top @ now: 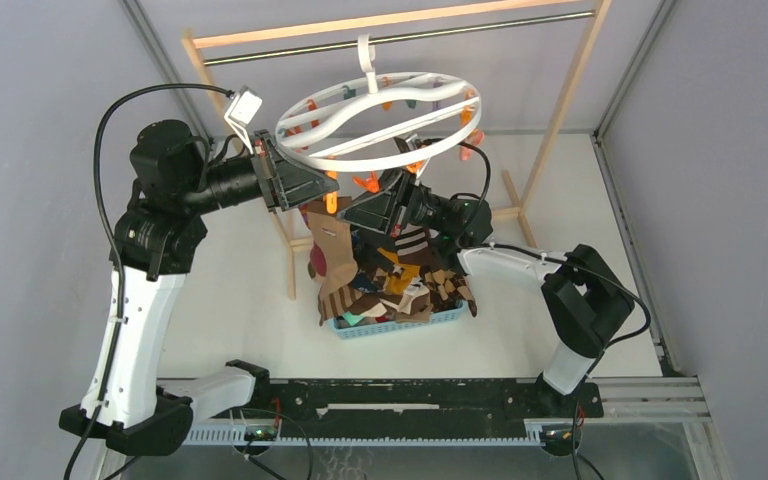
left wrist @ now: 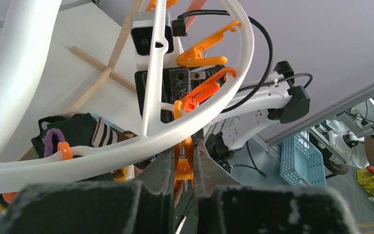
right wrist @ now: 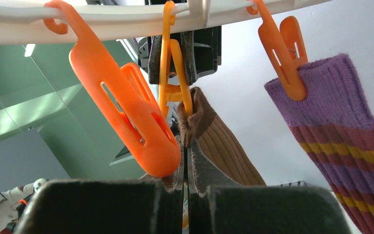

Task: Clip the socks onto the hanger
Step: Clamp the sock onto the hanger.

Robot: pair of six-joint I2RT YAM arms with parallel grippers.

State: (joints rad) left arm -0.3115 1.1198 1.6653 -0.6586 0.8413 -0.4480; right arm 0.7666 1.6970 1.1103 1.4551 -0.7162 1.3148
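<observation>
Left gripper (left wrist: 183,148) nearly closed, squeezing an orange clothespin (left wrist: 186,170) on the hanger (right wrist: 102,22). Right gripper (right wrist: 186,146) is clenched tight on a brown sock (right wrist: 224,151) at its cuff, just under that pin. The hanger hangs from the far rack (top: 568,100), above the sock basket (top: 400,326) on the white table (top: 240,300), with grey walls around.

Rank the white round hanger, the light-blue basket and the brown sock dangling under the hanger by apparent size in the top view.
1. hanger: largest, though it hangs nearer the camera, which inflates it.
2. basket: clearly narrower than the ring.
3. brown sock: smallest.
</observation>
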